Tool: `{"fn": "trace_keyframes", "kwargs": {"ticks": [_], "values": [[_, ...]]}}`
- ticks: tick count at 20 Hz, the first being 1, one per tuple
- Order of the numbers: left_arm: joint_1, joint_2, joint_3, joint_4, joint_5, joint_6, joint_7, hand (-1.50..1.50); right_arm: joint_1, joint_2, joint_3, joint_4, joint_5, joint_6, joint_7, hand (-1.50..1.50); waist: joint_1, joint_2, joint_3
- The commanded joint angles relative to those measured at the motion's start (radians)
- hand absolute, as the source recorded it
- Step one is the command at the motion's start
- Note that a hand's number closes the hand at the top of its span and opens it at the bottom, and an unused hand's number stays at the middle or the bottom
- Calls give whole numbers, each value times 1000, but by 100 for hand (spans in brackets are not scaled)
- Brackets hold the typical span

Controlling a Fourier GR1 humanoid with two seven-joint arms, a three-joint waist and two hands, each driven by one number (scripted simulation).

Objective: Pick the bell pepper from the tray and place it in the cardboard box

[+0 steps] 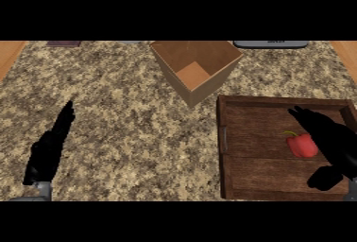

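1. Nearest to me is the left hand [47, 146], resting on the speckled stone counter [118, 118] well to the left of the wooden tray [241, 142], fingers straight and relaxed, holding nothing
2. Over the tray's right half I have the right hand [327, 142], fingers stretched toward the tray's far rim and the thumb hanging out toward its near rim; it is spread wide with nothing in it
3. Inside the tray, right of its middle, lies the red bell pepper [301, 145] with its green stem pointing to the tray's far-left corner; it sits just beside the palm's left edge, possibly touching it, but no finger wraps it
4. Beyond the tray's far-left corner stands the cardboard box [197, 66], open-topped with its mouth showing a bare floor, close to that corner but apart from the tray
5. I judge this to be the reach-and-grasp step: the pepper is not yet gripped, so nothing of the transfer is done
6. Next I would settle the palm onto the pepper and curl fingers and thumb round its body, then lift it above the tray's rim and carry it up and left to the box mouth
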Motion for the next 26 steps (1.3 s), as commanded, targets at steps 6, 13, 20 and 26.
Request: {"fn": "trace_keyframes", "kwargs": {"ticks": [6,13,20,26], "values": [[-9,-59,3,-36,-61,3,48,0,-49,15,-42,171,76,-41,-124,-150,2,1,0],[28,-50,47,-83,-54,-59,51,0,-15,50,-52,148,114,-14,-139,-150,1,0,0],[9,-65,42,-52,-73,-53,34,0,-50,52,-19,190,244,-219,-173,150,3,0,1],[-22,-97,56,56,-87,-41,-39,0,-33,56,-45,80,255,-244,-200,150,-3,0,0]]}}
